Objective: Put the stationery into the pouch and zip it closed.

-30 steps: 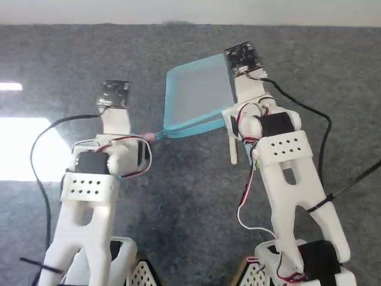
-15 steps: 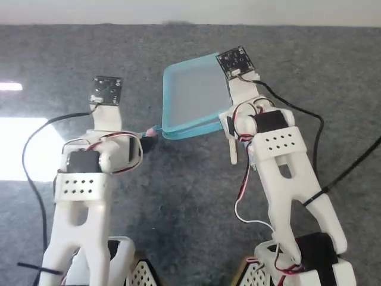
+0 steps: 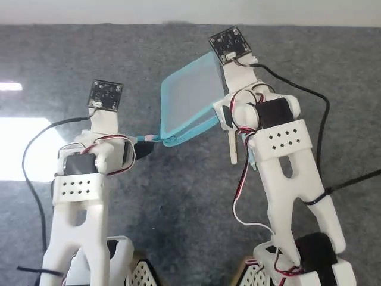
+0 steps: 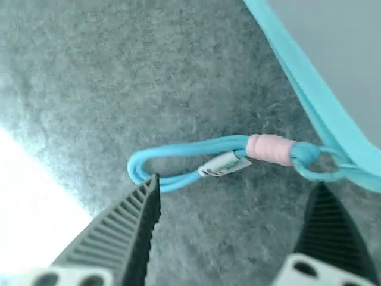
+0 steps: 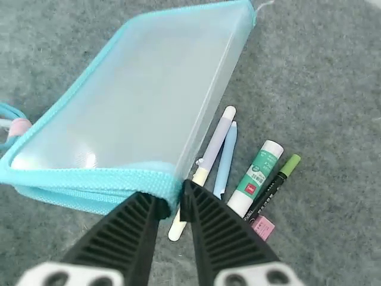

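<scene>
Pinching pouch (image 5: pixel 143 101) corner with right fingers (image 5: pixel 125 235) clamped together; straddling zip pull cord (image 4: pixel 178 158) with left fingers (image 4: pixel 128 229) apart, above surface (image 4: pixel 89 71).

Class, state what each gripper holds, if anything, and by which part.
The right gripper pinches the pouch at a corner of its teal zip edge. The left gripper holds nothing; it is open over the zip cord.

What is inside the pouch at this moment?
Through the clear side of the pouch nothing shows inside. Two pens, a glue stick and a marker lie outside on the table. The corner pinched by the right gripper is covered.
</scene>
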### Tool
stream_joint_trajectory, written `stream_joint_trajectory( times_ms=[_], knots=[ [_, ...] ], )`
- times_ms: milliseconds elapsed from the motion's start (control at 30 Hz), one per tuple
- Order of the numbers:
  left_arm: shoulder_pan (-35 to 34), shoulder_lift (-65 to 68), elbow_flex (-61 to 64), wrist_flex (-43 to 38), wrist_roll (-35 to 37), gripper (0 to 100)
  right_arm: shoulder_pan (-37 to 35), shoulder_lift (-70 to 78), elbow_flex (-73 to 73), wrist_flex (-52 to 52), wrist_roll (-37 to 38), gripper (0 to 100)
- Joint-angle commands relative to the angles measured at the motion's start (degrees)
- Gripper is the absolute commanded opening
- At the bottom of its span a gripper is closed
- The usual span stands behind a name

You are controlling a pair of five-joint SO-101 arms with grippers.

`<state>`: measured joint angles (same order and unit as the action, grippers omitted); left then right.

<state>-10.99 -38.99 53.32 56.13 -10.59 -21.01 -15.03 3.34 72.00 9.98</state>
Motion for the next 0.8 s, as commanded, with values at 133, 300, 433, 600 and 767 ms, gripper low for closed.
stream_joint_trajectory(
  times_ms=[133, 300, 433, 600, 767],
  knots=[
    [0.2, -3.7, 0.7, -0.8, -13.8, 40, 0.0, -2.1, -5.8, 2.2, 1.5, 0.7],
    [1.8, -20.5, 0.5, 7.3, -18.5, 40, 0.0, -2.0, -5.8, 2.1, 1.4, 0.7],
    [10.5, -34.5, 1.2, 14.9, -18.5, 40, -0.1, -2.0, -5.8, 2.2, 1.4, 0.7],
    [15.2, -37.5, 6.6, 10.8, -15.6, 40, -2.2, -2.8, -5.9, 4.9, 3.4, 0.7],
    [14.5, -33.8, 12.2, 1.4, -12.2, 40, -3.9, -3.9, -7.0, 8.7, 5.1, 0.7]
  ],
)
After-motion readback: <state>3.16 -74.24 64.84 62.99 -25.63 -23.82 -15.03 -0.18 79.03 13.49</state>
